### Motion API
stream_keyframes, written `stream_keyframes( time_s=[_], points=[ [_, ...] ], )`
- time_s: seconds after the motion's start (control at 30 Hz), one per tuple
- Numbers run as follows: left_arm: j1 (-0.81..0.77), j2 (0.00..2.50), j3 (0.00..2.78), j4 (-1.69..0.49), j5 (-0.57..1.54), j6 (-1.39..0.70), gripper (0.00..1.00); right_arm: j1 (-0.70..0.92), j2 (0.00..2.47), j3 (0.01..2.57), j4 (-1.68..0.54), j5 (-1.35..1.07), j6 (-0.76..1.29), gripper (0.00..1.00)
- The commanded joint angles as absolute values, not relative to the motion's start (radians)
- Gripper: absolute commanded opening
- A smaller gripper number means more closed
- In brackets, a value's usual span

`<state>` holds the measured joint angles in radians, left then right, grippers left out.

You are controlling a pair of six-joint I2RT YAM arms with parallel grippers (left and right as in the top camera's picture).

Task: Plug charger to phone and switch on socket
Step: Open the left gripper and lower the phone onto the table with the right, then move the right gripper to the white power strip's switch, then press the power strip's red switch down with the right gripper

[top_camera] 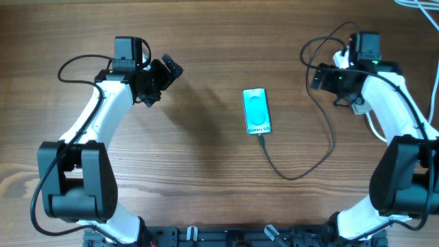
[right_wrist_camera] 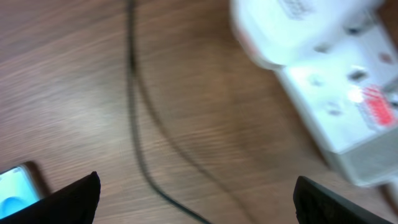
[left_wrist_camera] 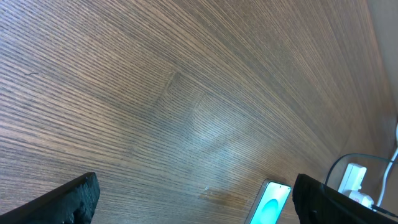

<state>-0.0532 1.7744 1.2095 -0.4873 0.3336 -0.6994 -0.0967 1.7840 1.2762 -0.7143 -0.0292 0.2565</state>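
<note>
The phone lies flat mid-table with its teal screen lit; it also shows in the left wrist view and at the edge of the right wrist view. The black charger cable runs from the phone's lower edge, loops right and climbs to the white adapter. The white socket with red marks is mostly hidden under my right arm in the overhead view. My left gripper is open and empty, left of the phone. My right gripper is open and empty, just left of the socket.
A thick white cord trails from the socket under my right arm. More white cord lies at the far right corner. The cable crosses the wood between my right fingers.
</note>
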Motion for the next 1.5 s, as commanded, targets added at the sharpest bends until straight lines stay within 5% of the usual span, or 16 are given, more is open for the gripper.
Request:
stream_keyframes(
  time_s=[0.0,0.43,1.47],
  points=[
    [-0.051,1.754,1.208,-0.487,0.32,-0.681,1.0,-0.163,1.797,1.287,-0.743,0.058,0.266,1.0],
    [-0.051,1.754,1.208,-0.487,0.32,-0.681,1.0,-0.438,1.833,1.281,-0.67,0.168,0.263,1.0],
    [-0.051,1.754,1.208,-0.487,0.32,-0.681,1.0,-0.483,2.077,1.297,-0.211,-0.147,0.262,1.0]
  ],
)
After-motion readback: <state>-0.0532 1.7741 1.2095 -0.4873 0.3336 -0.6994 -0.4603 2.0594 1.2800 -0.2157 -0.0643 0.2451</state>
